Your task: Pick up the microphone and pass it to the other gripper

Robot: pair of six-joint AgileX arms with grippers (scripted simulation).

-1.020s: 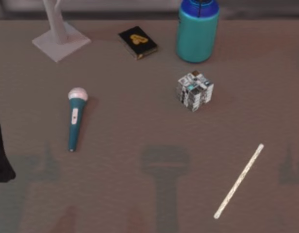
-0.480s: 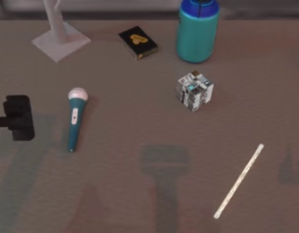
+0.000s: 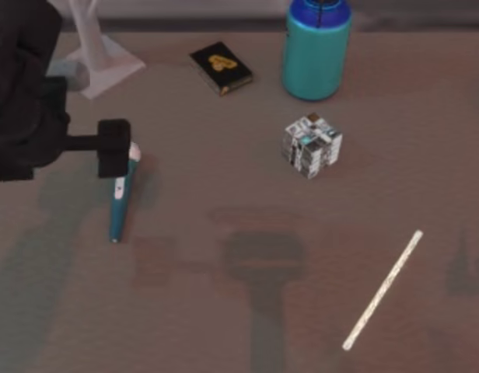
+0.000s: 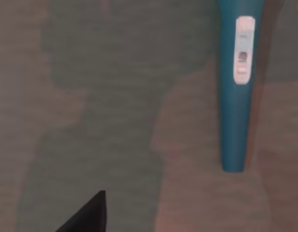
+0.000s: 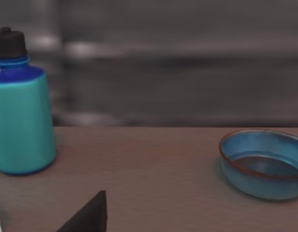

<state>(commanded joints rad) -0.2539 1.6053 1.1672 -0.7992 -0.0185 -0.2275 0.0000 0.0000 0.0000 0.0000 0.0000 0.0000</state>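
The microphone (image 3: 119, 203) lies flat on the table at the left, with its teal handle pointing toward the front edge. Its pinkish-white head is mostly hidden under my left gripper (image 3: 115, 148), which hovers over it. The left wrist view shows the teal handle and white switch strip (image 4: 235, 87), with one black fingertip (image 4: 92, 215) well off to the side. The left gripper is open and holds nothing. My right gripper is out of the top view. Only one of its fingertips (image 5: 93, 215) shows in the right wrist view, and it holds nothing.
A white stand (image 3: 99, 61) rises at the back left, partly behind my left arm. A black box (image 3: 221, 67) and a big teal bottle (image 3: 316, 50) stand at the back. A mirrored cube (image 3: 312, 144) sits mid-table. A white speckled stick (image 3: 383, 289) lies front right. A blue bowl (image 5: 262, 162) shows in the right wrist view.
My left arm has swung in from the left edge, and its gripper has moved right and back to above the microphone's head. The microphone has not moved.
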